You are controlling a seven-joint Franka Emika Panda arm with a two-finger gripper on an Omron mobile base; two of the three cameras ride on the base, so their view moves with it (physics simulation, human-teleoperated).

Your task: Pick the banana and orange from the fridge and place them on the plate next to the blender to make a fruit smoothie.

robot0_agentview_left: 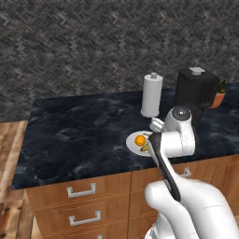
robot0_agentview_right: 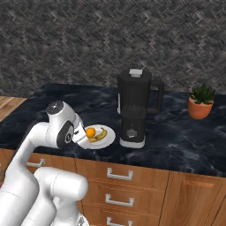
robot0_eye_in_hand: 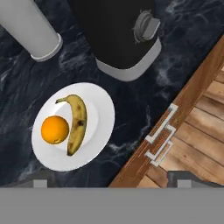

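Low in the hand view, the gripper [robot0_eye_in_hand: 109, 183] hangs with its two dark finger tips [robot0_eye_in_hand: 40, 183] spread wide at the bottom corners, nothing between them. Beyond the tips, in the lower left of that frame, sits the plate [robot0_eye_in_hand: 98, 103], white and round on the dark marble counter [robot0_eye_in_hand: 135, 105]. The orange [robot0_eye_in_hand: 55, 129] rests on the plate's left part, and the banana [robot0_eye_in_hand: 76, 124] lies curved just beside it, the two touching or nearly so, its skin showing brown marks. To the right, the counter's wooden edge runs diagonally, with the cabinet drawers [robot0_eye_in_hand: 159, 135] and their pale handles below it.

In the left base view the white arm [robot0_agentview_left: 175, 140] rises from the lower right and covers much of the plate [robot0_agentview_left: 131, 140]; the orange [robot0_agentview_left: 140, 140] peeks out at frame centre with a yellow sliver of banana [robot0_agentview_left: 145, 148] beside it. The right base view shows the plate [robot0_agentview_right: 109, 137] left of centre, the orange [robot0_agentview_right: 90, 132] and banana [robot0_agentview_right: 101, 133] both on it, the arm's wrist close over its left edge.

Farther back, the blender [robot0_agentview_right: 134, 108] stands near the plate's right side in that view; in the hand view its black body [robot0_eye_in_hand: 118, 30] fills the top centre. A paper-towel roll [robot0_agentview_left: 152, 94] stands upright behind the plate, and a potted plant [robot0_agentview_right: 201, 102] sits at the far right of the counter. A dark herringbone wall [robot0_agentview_right: 110, 39] closes the scene.
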